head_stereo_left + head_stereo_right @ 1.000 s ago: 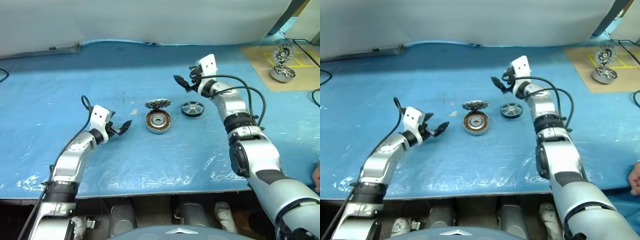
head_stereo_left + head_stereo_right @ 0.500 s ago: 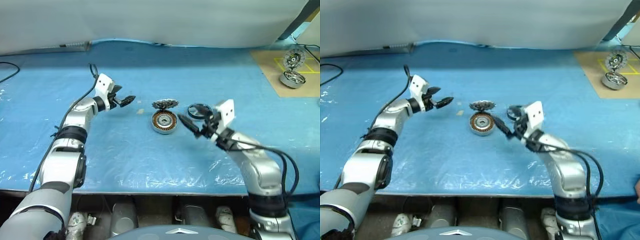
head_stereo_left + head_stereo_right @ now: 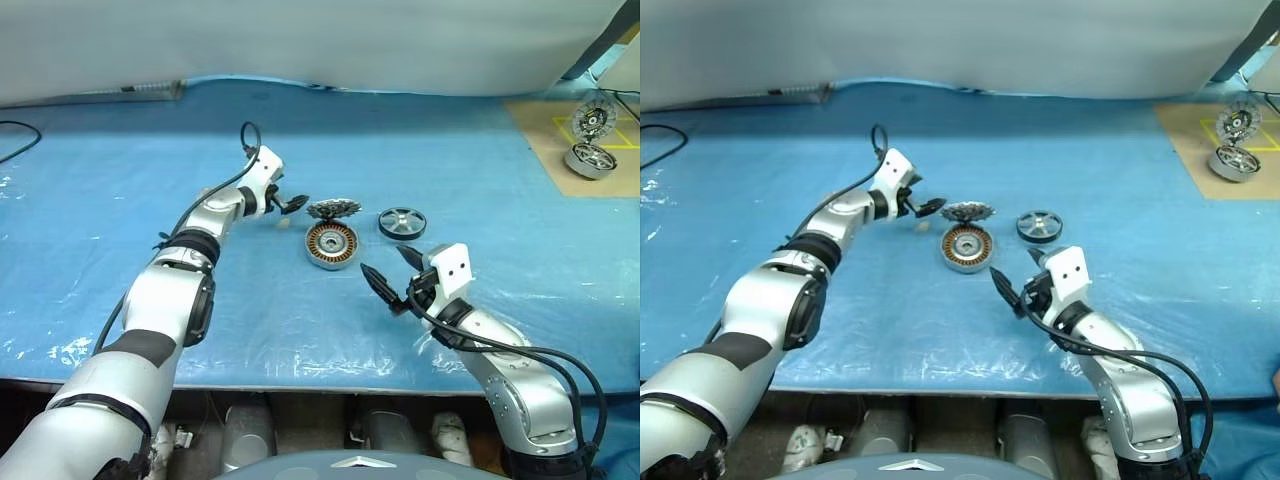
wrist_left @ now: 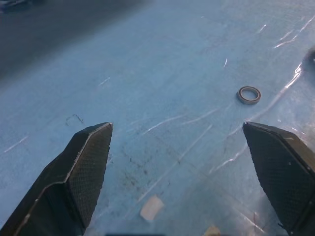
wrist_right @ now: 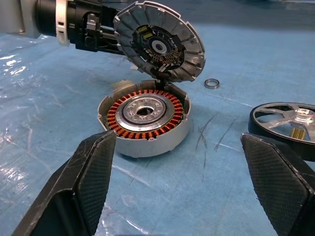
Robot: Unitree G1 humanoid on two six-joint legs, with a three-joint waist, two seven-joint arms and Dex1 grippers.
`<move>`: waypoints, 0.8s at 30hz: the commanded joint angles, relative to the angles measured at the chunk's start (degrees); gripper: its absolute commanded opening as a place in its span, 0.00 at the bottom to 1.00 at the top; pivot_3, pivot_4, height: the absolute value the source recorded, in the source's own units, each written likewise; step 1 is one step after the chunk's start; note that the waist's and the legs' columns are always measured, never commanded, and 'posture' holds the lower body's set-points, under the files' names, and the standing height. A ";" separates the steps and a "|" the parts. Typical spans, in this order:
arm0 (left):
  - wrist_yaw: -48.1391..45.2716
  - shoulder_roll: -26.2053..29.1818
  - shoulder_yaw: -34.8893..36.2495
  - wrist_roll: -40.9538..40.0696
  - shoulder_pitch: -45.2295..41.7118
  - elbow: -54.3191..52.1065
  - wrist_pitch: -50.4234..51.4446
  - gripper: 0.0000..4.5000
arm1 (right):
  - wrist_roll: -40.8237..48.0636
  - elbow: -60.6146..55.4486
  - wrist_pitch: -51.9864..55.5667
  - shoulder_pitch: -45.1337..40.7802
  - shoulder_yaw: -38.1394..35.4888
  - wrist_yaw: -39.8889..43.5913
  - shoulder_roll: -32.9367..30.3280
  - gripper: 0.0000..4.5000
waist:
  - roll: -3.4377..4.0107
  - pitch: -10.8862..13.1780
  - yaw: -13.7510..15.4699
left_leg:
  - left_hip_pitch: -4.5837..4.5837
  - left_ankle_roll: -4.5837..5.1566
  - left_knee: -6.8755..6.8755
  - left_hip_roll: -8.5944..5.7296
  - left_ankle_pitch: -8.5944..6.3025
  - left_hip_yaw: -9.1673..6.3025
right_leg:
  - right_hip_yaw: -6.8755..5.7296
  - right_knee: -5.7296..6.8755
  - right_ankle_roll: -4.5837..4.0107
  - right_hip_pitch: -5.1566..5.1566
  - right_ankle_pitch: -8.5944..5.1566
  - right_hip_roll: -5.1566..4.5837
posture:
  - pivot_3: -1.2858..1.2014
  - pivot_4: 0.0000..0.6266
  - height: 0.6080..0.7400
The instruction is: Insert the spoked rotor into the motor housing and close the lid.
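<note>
Motor housing [image 3: 331,244] sits open on the blue table cover [image 3: 120,180], copper windings exposed, nothing seated inside. Lid [image 5: 158,46] stands tilted up on its hinge at the far side, toothed face toward the right wrist camera. Spoked rotor [image 3: 402,222] lies flat just beside the housing on the robot's right, untouched. Left gripper [image 3: 290,206] hovers close to the lid's left edge, jaws spread wide, empty. Right gripper [image 3: 392,279] hangs near the housing on the near side, jaws also wide, empty. A small thin ring [image 5: 212,83] lies beyond the housing. Step in hand, as judged: approach, insertion not yet started. Next move likely calls for the right gripper to reach the rotor and grip its rim.
</note>
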 commanded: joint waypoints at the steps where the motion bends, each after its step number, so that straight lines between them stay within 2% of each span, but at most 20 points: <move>1: 0.48 -1.28 0.17 1.20 -1.89 0.31 -0.61 1.00 | -0.27 -3.15 -0.95 0.83 -0.52 -1.52 0.14 0.96 | -0.01 0.00 -0.02 | -0.01 0.00 0.00 -0.02 0.00 0.00 | 0.00 0.00 0.01 0.02 0.00 -0.02 | 0.52 0.24 1.00; 9: 1.24 -2.28 -0.20 3.74 -1.66 0.77 -0.45 1.00 | -0.51 -2.43 -1.19 -0.22 0.00 -2.72 0.38 0.96 | -0.04 0.03 -0.05 | 0.00 0.00 -0.01 -0.07 0.00 -0.03 | 0.00 0.00 0.04 0.05 -0.02 -0.05 | 0.52 0.24 1.00; 15: 2.85 -0.23 1.21 3.95 -1.34 0.49 -0.76 1.00 | -1.08 -0.85 -1.19 -3.23 -0.97 -3.51 0.12 0.96 | -0.05 0.04 -0.13 | -0.01 0.00 -0.02 -0.12 0.00 -0.06 | -0.01 0.00 0.06 0.05 -0.02 -0.08 | 0.52 0.24 1.00; 19: 1.63 3.43 3.16 2.15 1.07 -0.59 -1.98 1.00 | -2.51 3.57 1.30 -11.70 -3.65 -3.33 -4.23 0.96 | -0.05 0.04 -0.34 | 0.01 0.00 0.01 -0.13 0.00 -0.06 | 0.02 0.03 0.07 0.06 -0.01 -0.08 | 0.52 0.24 1.00; 24: -2.94 6.65 4.64 -0.22 8.33 -4.52 -6.02 1.00 | -4.54 15.13 3.51 -26.51 -2.75 -1.18 -9.59 0.96 | -0.03 0.04 -0.24 | 0.09 -0.01 -0.04 -0.14 0.01 -0.04 | 0.08 0.07 0.06 0.12 0.00 -0.05 | 0.52 0.24 1.00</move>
